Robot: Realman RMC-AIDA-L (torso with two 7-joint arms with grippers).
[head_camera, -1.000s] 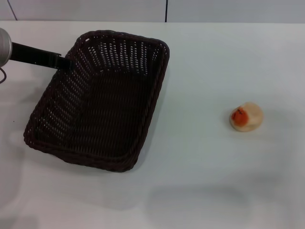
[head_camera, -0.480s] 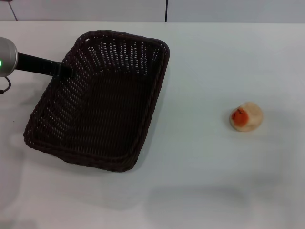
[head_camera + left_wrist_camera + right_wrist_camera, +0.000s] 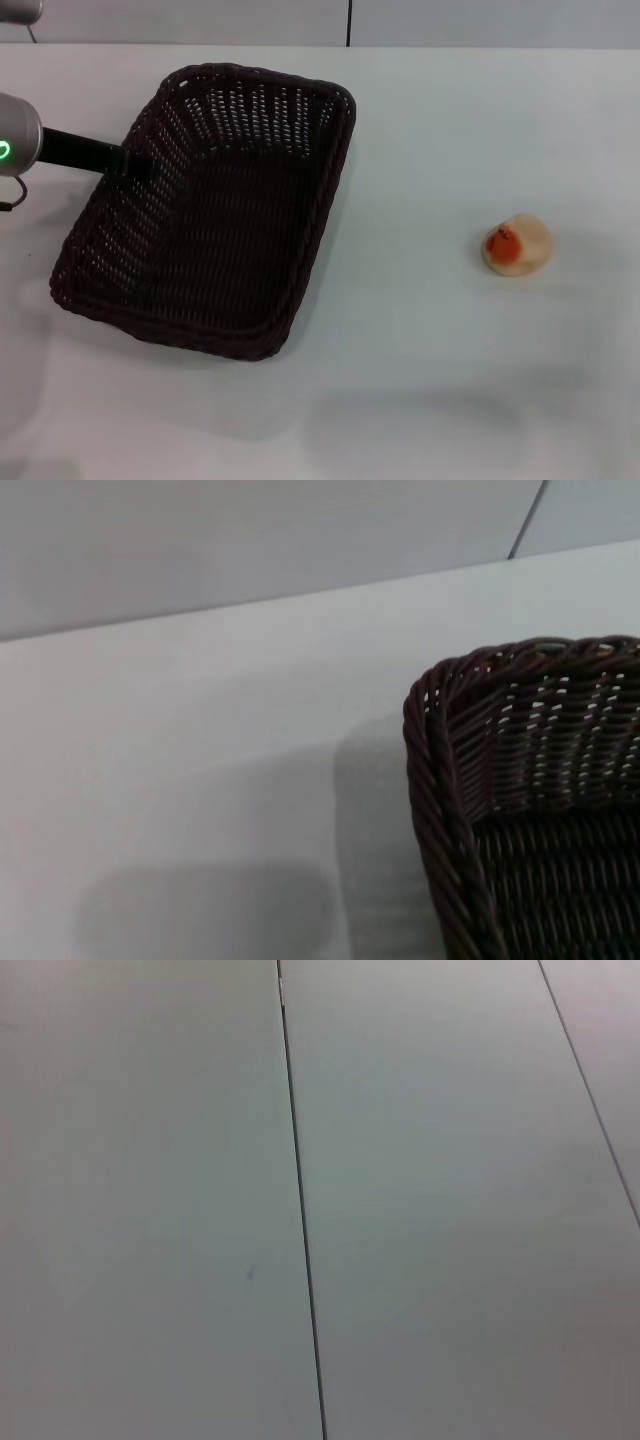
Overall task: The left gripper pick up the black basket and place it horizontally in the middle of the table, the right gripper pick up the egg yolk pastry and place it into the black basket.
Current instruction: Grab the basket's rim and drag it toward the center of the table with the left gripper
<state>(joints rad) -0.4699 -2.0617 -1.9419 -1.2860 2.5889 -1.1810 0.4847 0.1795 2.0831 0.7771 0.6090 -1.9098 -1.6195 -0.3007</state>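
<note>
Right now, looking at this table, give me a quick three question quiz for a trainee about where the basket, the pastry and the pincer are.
1. True or false: the egg yolk pastry lies inside the black basket.
2. Which side of the black basket is the left pincer at? A: the robot's left side. B: the robot's right side. C: above the middle.
3. Fill the gap: the egg yolk pastry rests directly on the white ____.

Key
1. False: it lies apart from the basket, to the robot's right.
2. A: it is at the rim on that side; whether it grips cannot be seen.
3. table. The right pincer is in no view.
</note>
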